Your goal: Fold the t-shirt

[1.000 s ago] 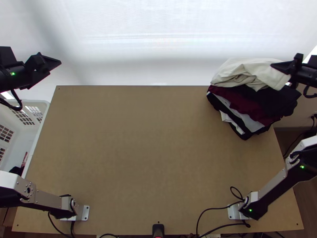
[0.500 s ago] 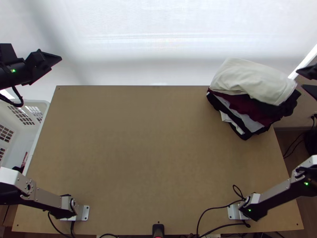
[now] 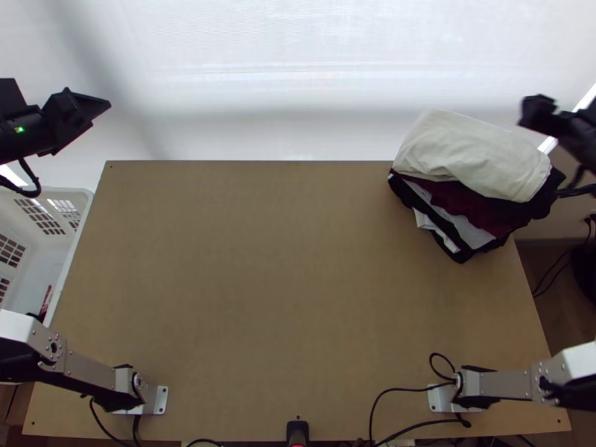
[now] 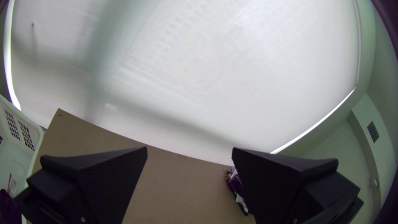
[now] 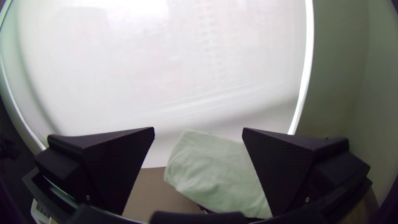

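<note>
T-shirt (image 3: 469, 153) lies folded atop the clothes pile (image 3: 477, 207), near the right claw (image 3: 530, 115), which is released, fingers apart.

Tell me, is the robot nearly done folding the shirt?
The cream cloth looks done: it lies folded on top of the clothes pile. The left hand and right hand are open and empty. Maybe no folding is left, but something dark sits in the white basket; I can't tell if it's next.
</note>
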Available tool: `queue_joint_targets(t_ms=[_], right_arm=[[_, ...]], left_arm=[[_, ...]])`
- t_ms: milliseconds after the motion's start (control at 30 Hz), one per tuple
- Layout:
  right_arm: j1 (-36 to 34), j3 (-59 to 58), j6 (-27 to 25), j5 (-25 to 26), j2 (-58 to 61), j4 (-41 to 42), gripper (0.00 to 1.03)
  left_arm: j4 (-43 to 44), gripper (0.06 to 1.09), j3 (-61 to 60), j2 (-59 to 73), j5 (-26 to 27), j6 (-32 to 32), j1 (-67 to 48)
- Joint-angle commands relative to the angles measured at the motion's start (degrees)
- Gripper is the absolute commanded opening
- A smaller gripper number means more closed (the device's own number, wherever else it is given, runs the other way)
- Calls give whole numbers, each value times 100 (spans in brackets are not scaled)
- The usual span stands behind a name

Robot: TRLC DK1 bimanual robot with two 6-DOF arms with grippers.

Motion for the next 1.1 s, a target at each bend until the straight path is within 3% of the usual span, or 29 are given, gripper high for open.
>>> queue_joint_targets(t_ms=[0, 233, 500, 833, 1067], right_arm=[[492, -759, -119, 373, 63, 331, 99], [386, -2104, -251, 971, 529, 2282, 99], [-89, -2719, -549, 1533, 1372, 4181, 99], [-150, -4213, -532, 1771, 1592, 5604, 99], [-352, -4539, -629, 1832, 1988, 6220, 99]], left_arm=[[77, 105, 200, 44, 89, -168, 52], [77, 105, 279, 35, 115, -195, 289], [156, 105, 349, 79, 124, -370, 403], [191, 105, 332, 131, 115, -608, 412], [191, 105, 332, 123, 115, -660, 412]])
